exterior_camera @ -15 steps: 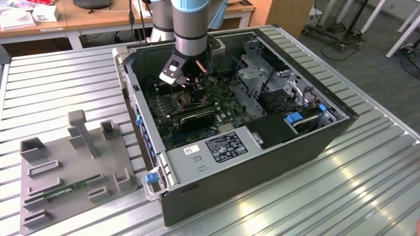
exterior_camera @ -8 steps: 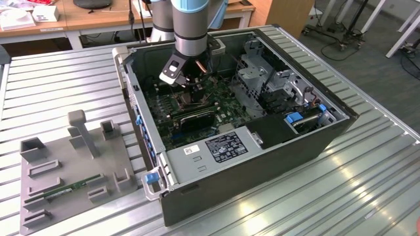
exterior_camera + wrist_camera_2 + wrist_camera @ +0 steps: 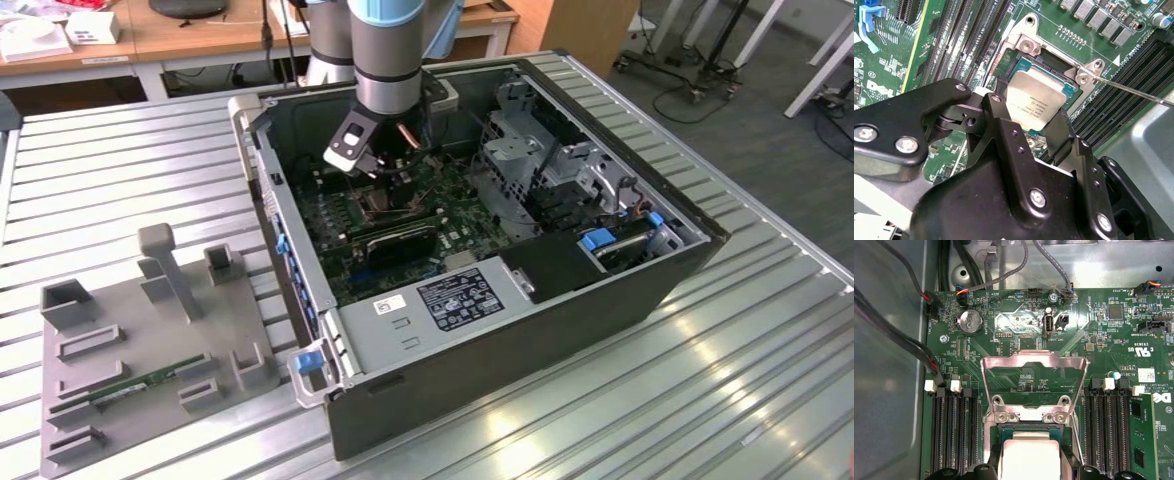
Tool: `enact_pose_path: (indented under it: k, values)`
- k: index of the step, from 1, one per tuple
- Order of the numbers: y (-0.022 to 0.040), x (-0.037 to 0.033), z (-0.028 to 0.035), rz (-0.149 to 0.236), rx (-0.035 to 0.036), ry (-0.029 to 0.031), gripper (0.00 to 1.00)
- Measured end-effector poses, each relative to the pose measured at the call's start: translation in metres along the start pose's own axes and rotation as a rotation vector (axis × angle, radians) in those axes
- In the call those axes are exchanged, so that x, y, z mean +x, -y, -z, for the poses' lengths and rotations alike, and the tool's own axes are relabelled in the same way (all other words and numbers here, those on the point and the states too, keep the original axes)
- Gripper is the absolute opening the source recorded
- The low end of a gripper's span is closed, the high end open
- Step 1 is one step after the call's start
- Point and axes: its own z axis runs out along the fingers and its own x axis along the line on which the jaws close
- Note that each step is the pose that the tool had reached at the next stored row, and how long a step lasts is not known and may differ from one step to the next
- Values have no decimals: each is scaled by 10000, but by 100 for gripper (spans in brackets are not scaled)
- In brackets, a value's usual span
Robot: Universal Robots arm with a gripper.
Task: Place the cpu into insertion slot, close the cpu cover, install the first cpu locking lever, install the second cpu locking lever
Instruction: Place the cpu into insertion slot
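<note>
Gripper (image 3: 378,170), upper centre of the exterior view, clamps the cpu (image 3: 1035,100) by its edges at the slot (image 3: 1030,65); seated or not, cannot tell. Cover (image 3: 1034,360) stands open. Risk: a skewed release bends pins, later jams cover.

Is a silvery metal worktop (image 3: 120,180), ribbed from edge to edge, with glare along the ribs near the near edge. Carries an open black computer case (image 3: 534,330) laid on its side across the middle, far end close to the far edge. Carries a flat grey fixture plate (image 3: 127,320) studded with upright grey blocks, at the near corner on the exterior view's left, just beside the case.
</note>
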Motion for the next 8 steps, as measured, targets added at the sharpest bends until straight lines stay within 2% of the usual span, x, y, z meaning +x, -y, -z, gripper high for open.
enact_pose_path:
  k: [8]
  values:
    - [1,-1,-10,-6,2,-1,54]
